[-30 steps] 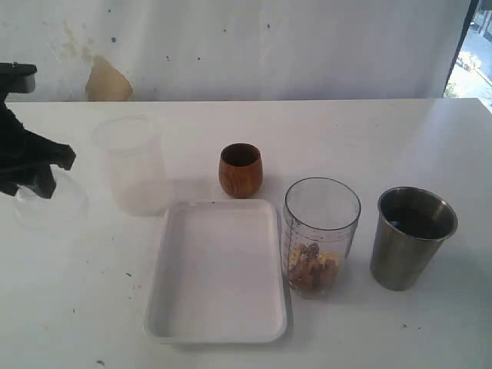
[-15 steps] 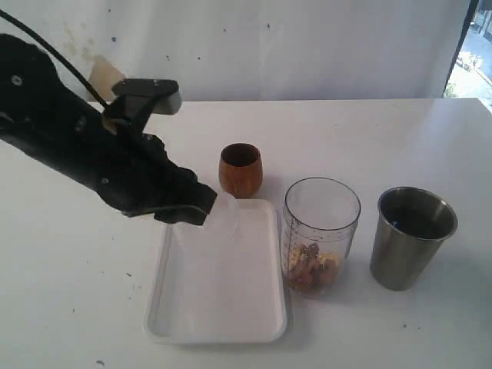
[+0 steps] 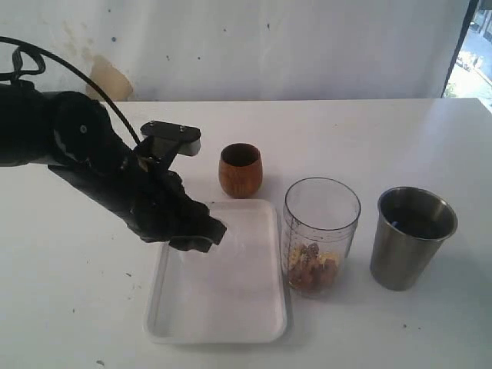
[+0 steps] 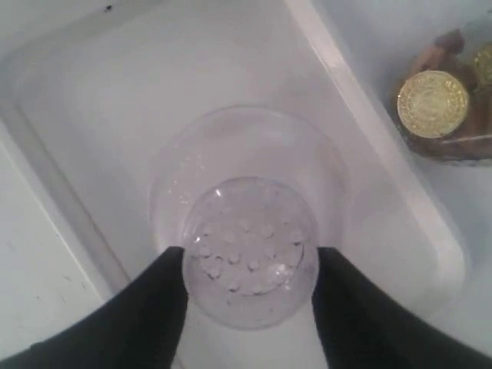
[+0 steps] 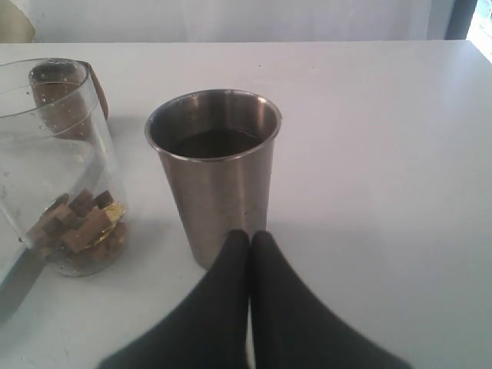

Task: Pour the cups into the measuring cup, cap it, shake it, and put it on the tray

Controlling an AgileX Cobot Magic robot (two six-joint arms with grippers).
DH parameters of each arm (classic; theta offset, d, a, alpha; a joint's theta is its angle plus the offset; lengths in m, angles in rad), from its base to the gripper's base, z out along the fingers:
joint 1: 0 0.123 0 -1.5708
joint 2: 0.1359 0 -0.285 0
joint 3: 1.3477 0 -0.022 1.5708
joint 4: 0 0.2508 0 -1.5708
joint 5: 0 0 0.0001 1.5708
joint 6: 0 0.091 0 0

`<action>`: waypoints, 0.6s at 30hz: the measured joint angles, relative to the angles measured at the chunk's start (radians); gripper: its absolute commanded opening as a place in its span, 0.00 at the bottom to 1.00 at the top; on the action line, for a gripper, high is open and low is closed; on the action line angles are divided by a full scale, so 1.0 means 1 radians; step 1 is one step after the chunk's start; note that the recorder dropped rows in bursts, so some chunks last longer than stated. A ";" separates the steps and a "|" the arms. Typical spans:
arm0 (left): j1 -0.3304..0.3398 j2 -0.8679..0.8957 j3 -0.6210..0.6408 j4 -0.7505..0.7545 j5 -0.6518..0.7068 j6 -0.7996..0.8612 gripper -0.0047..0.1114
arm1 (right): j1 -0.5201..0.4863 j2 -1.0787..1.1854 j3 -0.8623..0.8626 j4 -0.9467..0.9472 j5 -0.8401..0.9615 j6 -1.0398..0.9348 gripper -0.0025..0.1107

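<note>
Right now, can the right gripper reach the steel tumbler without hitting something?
Probably yes. The shut right gripper faces the steel tumbler with nothing between; the measuring cup stands aside. It must open first.

Black left gripper (image 3: 200,235) over the far left corner of a flat white rectangular tray (image 3: 223,334), small brown wooden cup (image 3: 240,171) just behind, clear graduated measuring cup (image 3: 320,231) right of it, brushed-steel tumbler (image 3: 411,238) farther right, white bench (image 3: 400,131)

white table (image 3: 400,138), stained white wall (image 3: 307,46), bright window (image 3: 477,54) at right.

Exterior looks down; close wrist views share the measuring cup (image 5: 54,154).
</note>
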 measured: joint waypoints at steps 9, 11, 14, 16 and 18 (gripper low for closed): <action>0.000 -0.029 0.000 0.002 -0.007 0.019 0.67 | 0.000 0.000 0.000 0.000 0.000 0.000 0.02; 0.000 -0.052 0.000 0.002 -0.002 0.022 0.67 | 0.000 0.000 0.000 0.000 0.000 0.000 0.02; 0.000 -0.108 0.000 0.004 0.022 0.022 0.66 | 0.000 0.000 0.000 0.000 0.000 0.000 0.02; 0.000 -0.165 0.000 0.004 0.052 0.023 0.62 | 0.000 0.000 0.000 0.000 0.000 0.000 0.02; 0.000 -0.225 0.000 0.004 0.087 0.023 0.50 | 0.000 0.000 0.000 0.000 0.000 0.000 0.02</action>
